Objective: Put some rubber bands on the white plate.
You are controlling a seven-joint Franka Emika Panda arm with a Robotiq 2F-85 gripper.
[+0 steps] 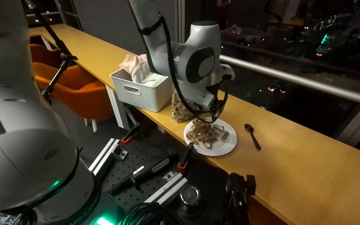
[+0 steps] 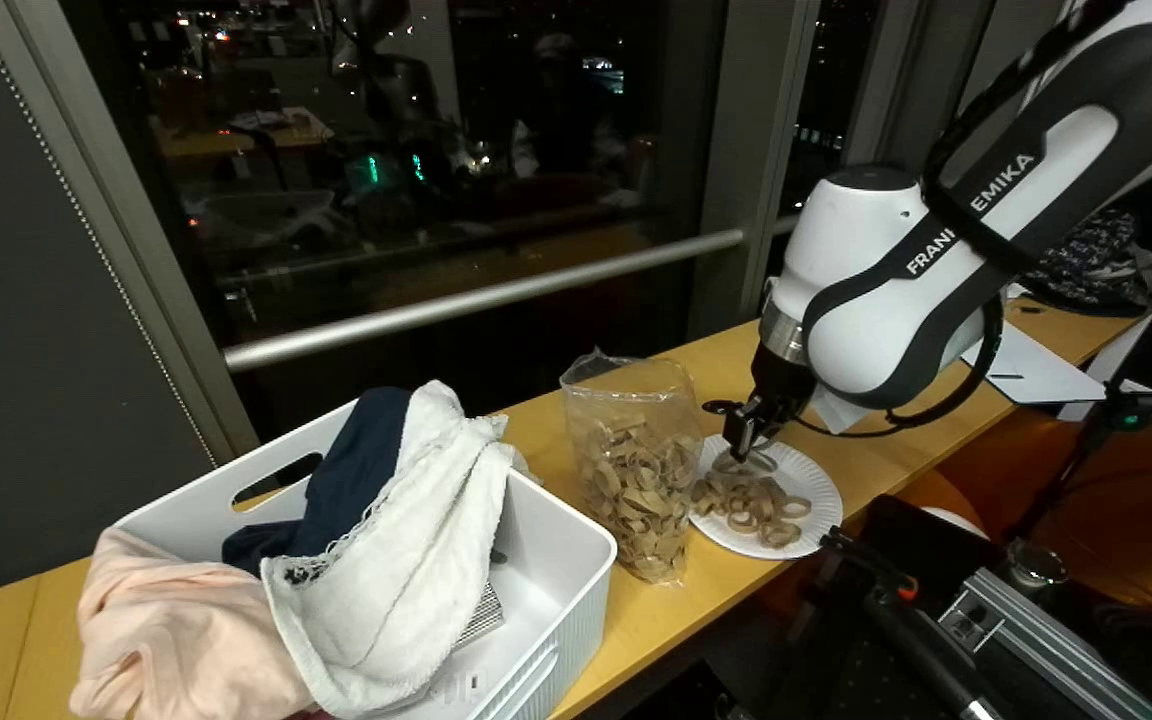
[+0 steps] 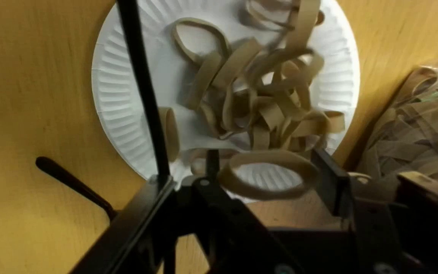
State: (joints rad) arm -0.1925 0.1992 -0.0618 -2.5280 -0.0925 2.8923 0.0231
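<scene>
The white plate (image 3: 108,91) is a fluted paper plate on the wooden table; it shows in both exterior views (image 1: 219,152) (image 2: 821,495). A pile of tan rubber bands (image 3: 238,62) lies on it, also seen in both exterior views (image 1: 203,136) (image 2: 756,510). My gripper (image 3: 270,175) is low over the plate's edge, near the bag, as both exterior views show (image 1: 218,113) (image 2: 744,432). Its fingers are apart. One blurred rubber band (image 3: 261,192) forms an oval between the fingertips; whether both fingers press on it I cannot tell.
A clear bag (image 2: 641,490) of rubber bands stands beside the plate, also in the wrist view (image 3: 416,144). A white basket (image 1: 145,95) with cloths stands beyond the bag. A black spoon (image 1: 252,137) lies on the plate's other side. The window rail (image 1: 292,78) runs behind.
</scene>
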